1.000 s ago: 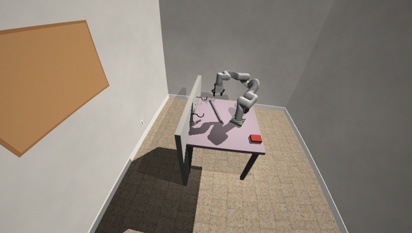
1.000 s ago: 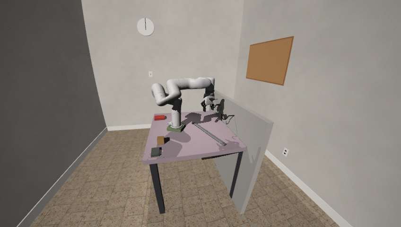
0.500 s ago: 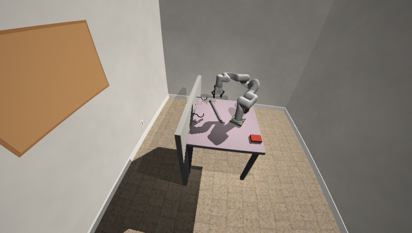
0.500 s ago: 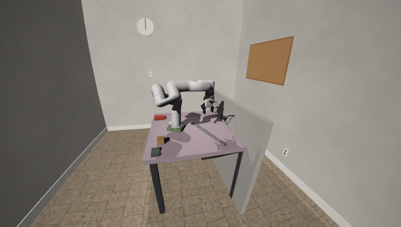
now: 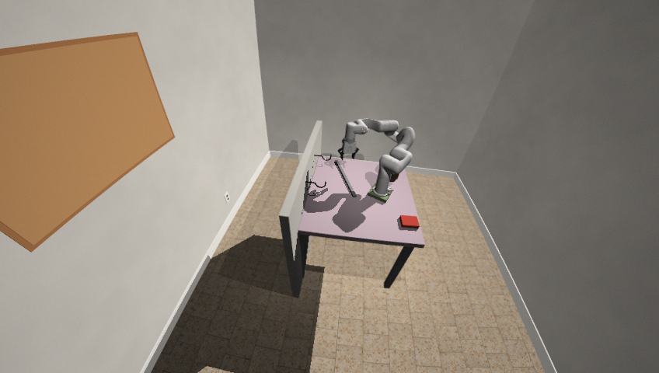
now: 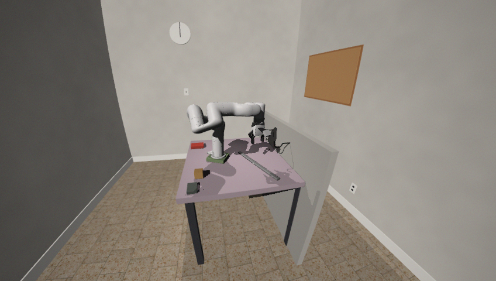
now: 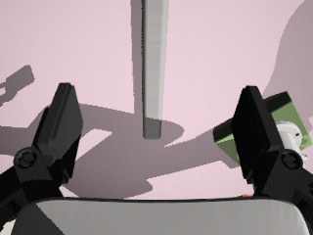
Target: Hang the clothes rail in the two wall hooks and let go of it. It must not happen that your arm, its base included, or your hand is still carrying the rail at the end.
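Top view: A gray clothes rail (image 5: pixel 345 179) (image 6: pixel 259 165) (image 7: pixel 154 73) is seen lying flat on the pink tabletop (image 5: pixel 360 235) (image 6: pixel 240 193) (image 7: pixel 196 29), apart from the two wall hooks (image 5: pixel 319 184) (image 5: pixel 326 158); by its look it is judged stiff, fairly light and perhaps slick, best gripped across its narrow width near the middle so that neither end droops. Above the tabletop, with the xArm's arm (image 5: pixel 401 144) (image 6: pixel 233 109) arched out from its base, the tool (image 5: pixel 348 155) (image 6: pixel 257 137) (image 7: pixel 158 103) is pointed downward, its fingers spread wide and nothing held between them.
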You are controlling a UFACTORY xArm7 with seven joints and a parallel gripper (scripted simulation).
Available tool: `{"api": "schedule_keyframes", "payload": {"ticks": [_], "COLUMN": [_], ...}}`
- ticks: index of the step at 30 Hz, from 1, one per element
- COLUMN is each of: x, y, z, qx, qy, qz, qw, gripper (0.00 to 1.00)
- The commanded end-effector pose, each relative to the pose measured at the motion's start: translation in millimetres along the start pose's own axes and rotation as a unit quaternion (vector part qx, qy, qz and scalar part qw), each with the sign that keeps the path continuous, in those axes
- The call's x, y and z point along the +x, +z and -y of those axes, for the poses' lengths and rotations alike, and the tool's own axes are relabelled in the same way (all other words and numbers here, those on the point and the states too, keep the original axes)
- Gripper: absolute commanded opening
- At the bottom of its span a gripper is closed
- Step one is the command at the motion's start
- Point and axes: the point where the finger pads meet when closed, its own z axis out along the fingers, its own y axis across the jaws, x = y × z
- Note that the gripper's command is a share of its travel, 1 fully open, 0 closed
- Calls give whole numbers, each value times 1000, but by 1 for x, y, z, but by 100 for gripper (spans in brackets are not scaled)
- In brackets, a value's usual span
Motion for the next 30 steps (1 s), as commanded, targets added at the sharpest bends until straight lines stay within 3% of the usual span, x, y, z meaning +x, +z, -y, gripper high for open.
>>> {"api": "schedule_keyframes", "payload": {"ticks": [1, 12, 23, 30], "x": [1, 1, 1, 1], "y": [4, 22, 22, 34], "z": [1, 1, 1, 1], "qx": [1, 1, 1, 1], "qy": [0, 0, 0, 0], "qz": [-1, -1, -1, -1], "qw": [1000, 1000, 1000, 1000], "gripper": [100, 100, 100, 100]}}
